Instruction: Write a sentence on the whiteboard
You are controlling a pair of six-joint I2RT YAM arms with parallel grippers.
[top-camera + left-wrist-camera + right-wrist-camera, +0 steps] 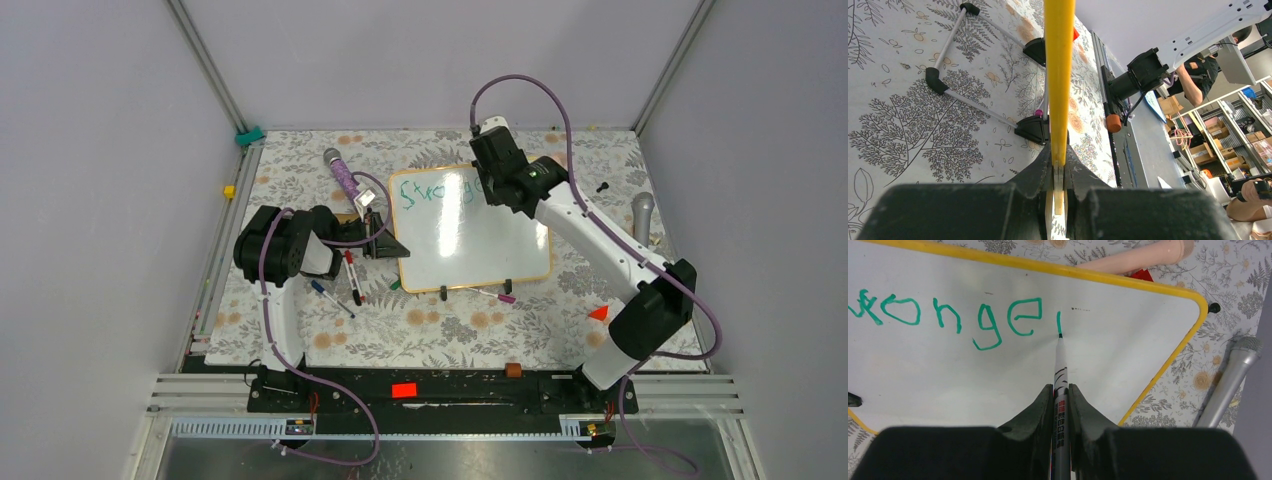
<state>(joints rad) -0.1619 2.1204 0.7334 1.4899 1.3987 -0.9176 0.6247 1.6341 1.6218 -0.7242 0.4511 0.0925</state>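
Writing green letters across the board

The large glossy white whiteboard with its orange-tan frame (pixel 470 250) sits on the floral counter (pixel 450 330); the left pincer (pixel 1058 167) pinches its left frame edge; the right pincer (pixel 1060 392) pinches a slim white marker (pixel 1060 360), whose tip touches the board just past the green handwritten letters (pixel 948 315) ending "onge".

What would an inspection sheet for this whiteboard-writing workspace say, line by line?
Surface: floral tablecloth, flat.
Job's things: whiteboard near the centre; green sentence reaches "Stronge", next stroke begun.
Clutter: loose markers, purple microphone, silver microphone, orange wedge, yellow cube.
Grippers: left gripper shut on whiteboard's yellow frame; right gripper shut on marker, tip touching board.
Cables: purple cables loop along both arms.
Surroundings: plain walls, metal posts.
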